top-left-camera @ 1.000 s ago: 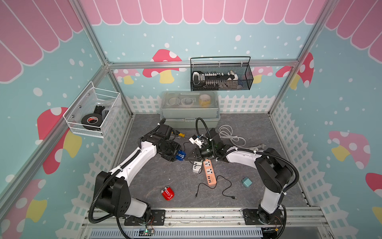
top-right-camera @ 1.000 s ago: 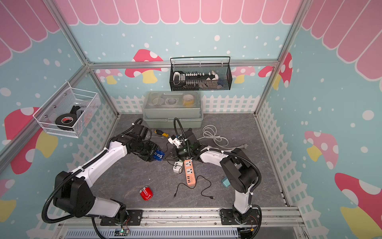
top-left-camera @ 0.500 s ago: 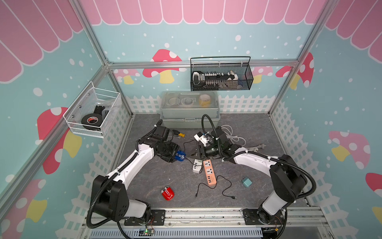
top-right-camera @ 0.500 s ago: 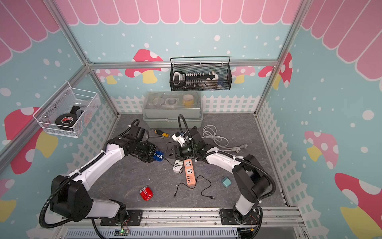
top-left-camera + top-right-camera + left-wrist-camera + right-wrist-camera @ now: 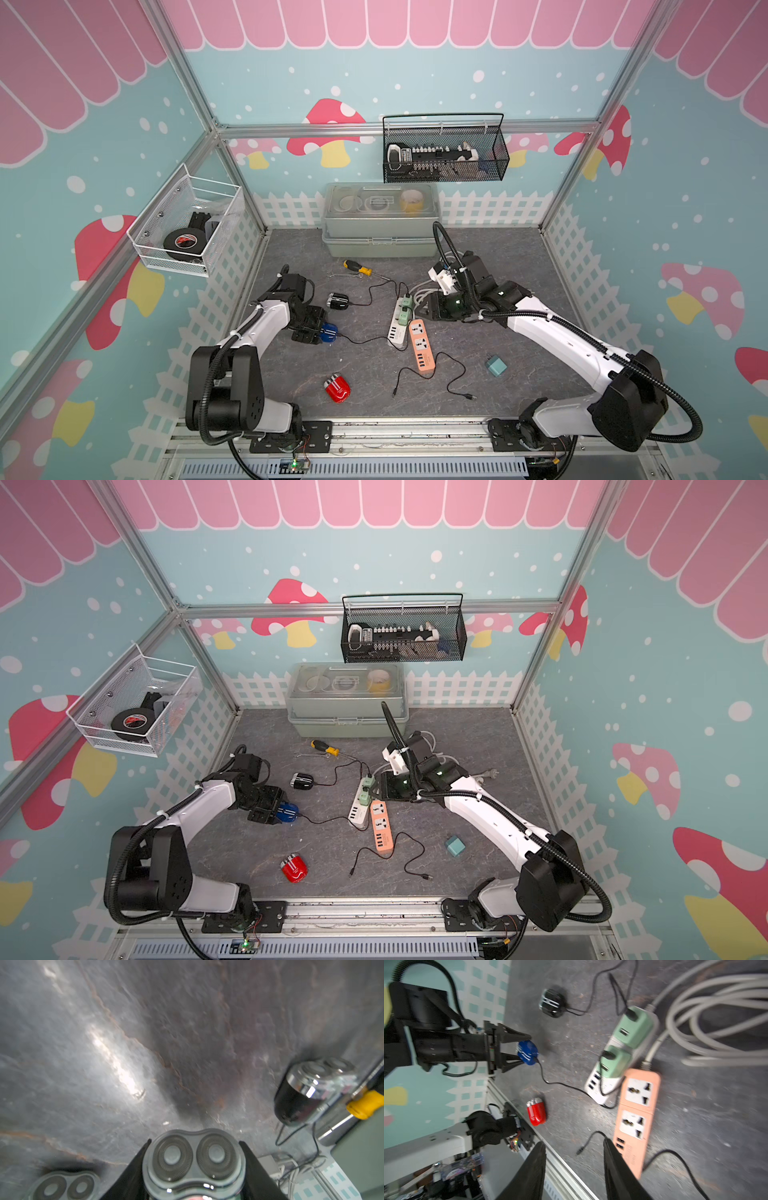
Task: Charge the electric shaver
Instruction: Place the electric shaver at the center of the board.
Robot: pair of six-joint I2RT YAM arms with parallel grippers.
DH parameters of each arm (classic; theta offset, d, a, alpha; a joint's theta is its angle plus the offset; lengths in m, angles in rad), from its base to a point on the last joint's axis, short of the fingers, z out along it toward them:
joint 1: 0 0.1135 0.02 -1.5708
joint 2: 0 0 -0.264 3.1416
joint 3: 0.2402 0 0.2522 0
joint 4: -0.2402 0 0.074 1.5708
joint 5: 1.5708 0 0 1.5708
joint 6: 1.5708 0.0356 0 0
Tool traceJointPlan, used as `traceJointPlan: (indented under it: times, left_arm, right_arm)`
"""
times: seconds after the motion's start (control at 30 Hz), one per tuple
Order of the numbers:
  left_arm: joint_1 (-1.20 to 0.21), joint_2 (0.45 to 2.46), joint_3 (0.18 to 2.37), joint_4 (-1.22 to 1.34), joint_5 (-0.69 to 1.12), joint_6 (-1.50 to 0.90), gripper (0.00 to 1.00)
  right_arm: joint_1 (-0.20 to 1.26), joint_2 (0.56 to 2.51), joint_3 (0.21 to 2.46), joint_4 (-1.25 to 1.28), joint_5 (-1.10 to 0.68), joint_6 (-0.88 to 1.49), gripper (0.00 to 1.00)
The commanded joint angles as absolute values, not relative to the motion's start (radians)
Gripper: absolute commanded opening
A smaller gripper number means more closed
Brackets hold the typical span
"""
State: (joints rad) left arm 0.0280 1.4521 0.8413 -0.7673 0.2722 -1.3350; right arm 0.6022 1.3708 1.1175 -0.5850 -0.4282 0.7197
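The blue shaver (image 5: 329, 332) is gripped at the left of the table (image 5: 511, 257) by the left end effector (image 5: 525, 1049), while the right end effector (image 5: 574, 1144) has been opened, empty, and drawn back from the white power strip (image 5: 397, 333), so the blue shaver's plugging-in is judged done.

We've got two arms with glossy white links (image 5: 266, 322) between chunky black joint housings (image 5: 224, 386). Ribbed black cable conduit (image 5: 444, 240) loops off each, a green light (image 5: 457, 300) glows at the right wrist, and the right gripper (image 5: 573, 1142) ends in matte black wedge fingers (image 5: 533, 1172).
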Motion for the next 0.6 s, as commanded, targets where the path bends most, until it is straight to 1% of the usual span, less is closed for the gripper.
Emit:
traceJointPlan:
  times: [0.0,0.03,0.07,0.1,0.13,0.27,0.37,0.43,0.57]
  left_arm:
    - [0.058,1.502,0.818,-0.680,0.227,-1.319,0.07]
    - [0.064,1.518,0.818,-0.671,0.227,-1.312,0.18]
    - [0.070,1.535,0.820,-0.670,0.225,-1.306,0.33]
    - [0.072,1.549,0.824,-0.669,0.229,-1.300,0.41]
    - [0.072,1.557,0.827,-0.671,0.232,-1.293,0.46]
    - [0.072,1.564,0.858,-0.701,0.244,-1.248,0.70]
    - [0.070,1.542,0.881,-0.737,0.244,-1.212,0.80]
    - [0.069,1.517,0.893,-0.759,0.243,-1.186,0.83]
    - [0.048,1.474,0.906,-0.818,0.256,-1.147,0.84]
  right_arm:
    - [0.572,1.359,1.077,-0.819,-0.296,0.715,0.36]
    - [0.565,1.348,1.054,-0.825,-0.305,0.732,0.34]
    - [0.557,1.335,1.028,-0.830,-0.313,0.747,0.33]
    - [0.551,1.325,1.004,-0.847,-0.312,0.759,0.33]
    - [0.547,1.320,0.992,-0.870,-0.305,0.766,0.33]
    - [0.542,1.308,0.944,-0.987,-0.281,0.768,0.33]
    - [0.561,1.289,0.893,-1.034,-0.282,0.734,0.34]
    - [0.609,1.278,0.866,-1.063,-0.260,0.718,0.36]
    - [0.761,1.253,0.819,-1.073,-0.199,0.745,0.40]
